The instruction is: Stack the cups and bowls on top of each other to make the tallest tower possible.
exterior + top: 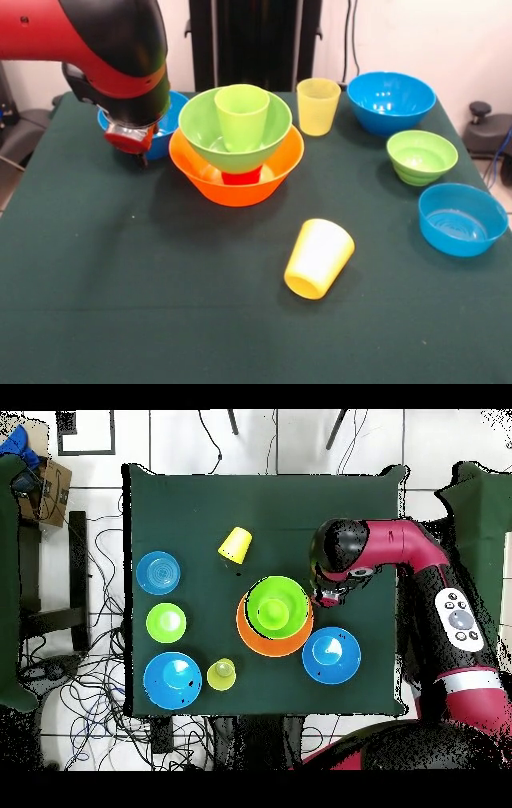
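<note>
My pincer (132,142) hung low beside the tower (236,148), in front of a medium blue bowl (168,132) that sat partly hidden behind my arm. I could not tell whether the pincer was apart or together; my wrist covered it in both views.

The tower stood mid-tabletop (120,304): the large orange bowl (240,180) as base, a red cup (242,176) inside it, the large lime bowl (200,128) resting on that cup, and a lime green cup (242,116) upright in the lime bowl. The pale yellow cup (318,106) stood upright just behind the tower. The bright yellow cup (318,258) lay tipped on its side in front, well apart from everything. The other medium blue bowl (390,102), the small green bowl (422,157) and the shallow blue bowl (462,218) sat off to one side.

Judging by my position, the blue bowl next to me looked the likely next piece. To do it well, I would grip its rim on the side away from the tower, lift straight up clear of the lime bowl's edge, then centre it over the lime cup before lowering gently. The lime bowl balanced on one narrow cup, so any sideways nudge could tip the stack.
</note>
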Controlling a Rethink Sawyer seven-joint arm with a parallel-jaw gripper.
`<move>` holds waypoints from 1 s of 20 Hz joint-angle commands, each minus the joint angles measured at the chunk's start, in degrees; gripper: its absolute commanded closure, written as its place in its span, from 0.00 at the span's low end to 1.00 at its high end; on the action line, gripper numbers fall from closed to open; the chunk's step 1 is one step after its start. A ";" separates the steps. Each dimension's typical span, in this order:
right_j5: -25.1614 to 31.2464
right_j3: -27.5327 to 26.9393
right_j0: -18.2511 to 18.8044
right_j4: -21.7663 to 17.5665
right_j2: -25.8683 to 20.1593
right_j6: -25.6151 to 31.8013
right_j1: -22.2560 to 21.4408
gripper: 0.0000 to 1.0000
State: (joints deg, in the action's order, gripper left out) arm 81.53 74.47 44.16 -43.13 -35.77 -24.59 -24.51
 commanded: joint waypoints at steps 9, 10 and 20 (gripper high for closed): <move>-3.88 3.36 0.12 -6.92 0.88 13.35 1.82 0.00; -4.37 3.78 0.32 -7.10 0.91 13.26 1.87 0.00; -7.35 6.94 1.25 -7.54 2.00 6.18 1.74 0.00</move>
State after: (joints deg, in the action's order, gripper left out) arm 81.32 76.92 45.41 -46.38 -35.78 -24.59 -24.52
